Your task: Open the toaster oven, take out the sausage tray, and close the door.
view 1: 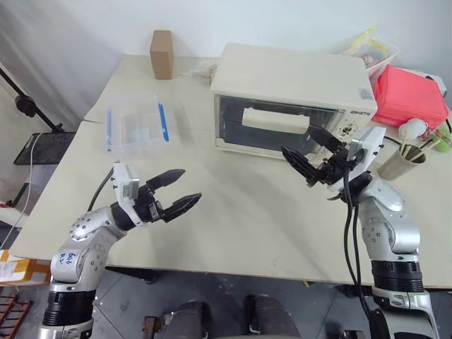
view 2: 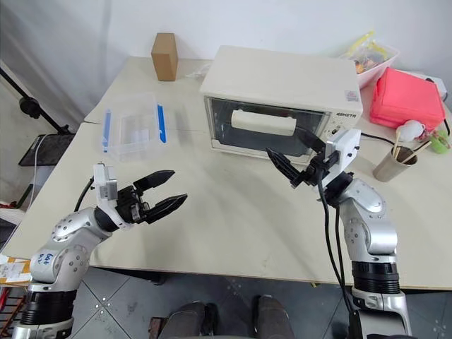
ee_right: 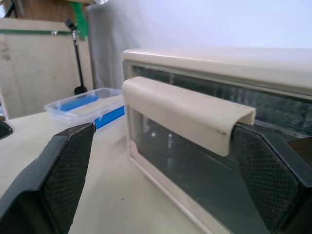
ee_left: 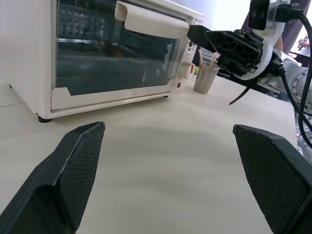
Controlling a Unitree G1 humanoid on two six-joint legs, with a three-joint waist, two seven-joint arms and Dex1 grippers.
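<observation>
We see the cream-white boxy toaster oven point(view 1: 293, 99) shut, contents unclear behind its glass door point(view 1: 272, 126); the clear blue-clipped plastic container point(view 1: 138, 127) looks empty, both grippers' jaws wide

Robotics test room, not a home kitchen: plain table point(view 1: 233, 212) against white backdrop curtain point(view 1: 63, 42), tripod stand point(view 1: 28, 106), toaster oven point(view 1: 293, 99) staged among scattered props.
</observation>
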